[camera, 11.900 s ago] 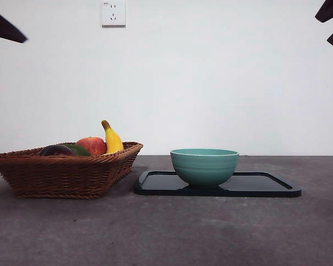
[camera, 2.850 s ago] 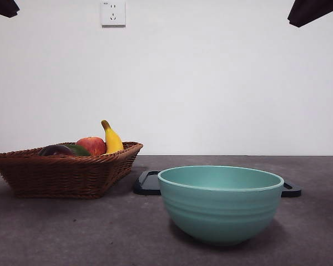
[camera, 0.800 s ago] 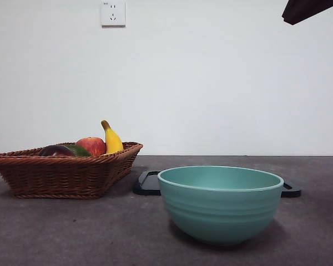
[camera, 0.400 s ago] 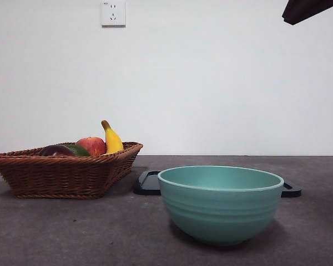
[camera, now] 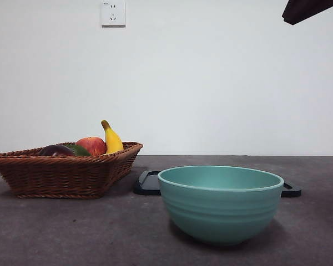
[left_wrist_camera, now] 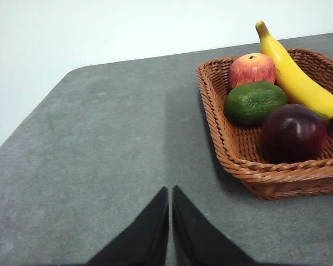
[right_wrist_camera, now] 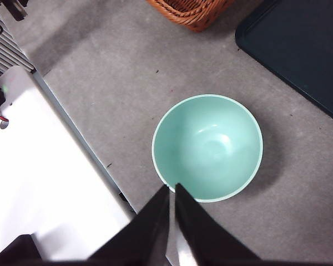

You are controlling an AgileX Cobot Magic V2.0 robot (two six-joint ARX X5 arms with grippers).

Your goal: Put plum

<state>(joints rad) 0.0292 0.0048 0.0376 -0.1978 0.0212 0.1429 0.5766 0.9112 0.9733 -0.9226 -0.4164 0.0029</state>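
- Left gripper [left_wrist_camera: 170, 191]: jaws pressed nearly together, holding nothing, above bare table [left_wrist_camera: 100, 138].
- Ahead of it and off to one side, the wicker basket [left_wrist_camera: 233, 160] holds the plum [left_wrist_camera: 292, 133], nearest, plus a green fruit [left_wrist_camera: 254, 102], apple [left_wrist_camera: 252, 68] and banana [left_wrist_camera: 297, 80].
- Right gripper [right_wrist_camera: 172, 193]: jaws likewise closed and empty, high over the empty teal bowl [right_wrist_camera: 207, 146].

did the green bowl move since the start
Yes. The bowl sat on the black tray twelve seconds ago; now it stands on the table in front of the tray, nearer the camera. No shift over the last three seconds.
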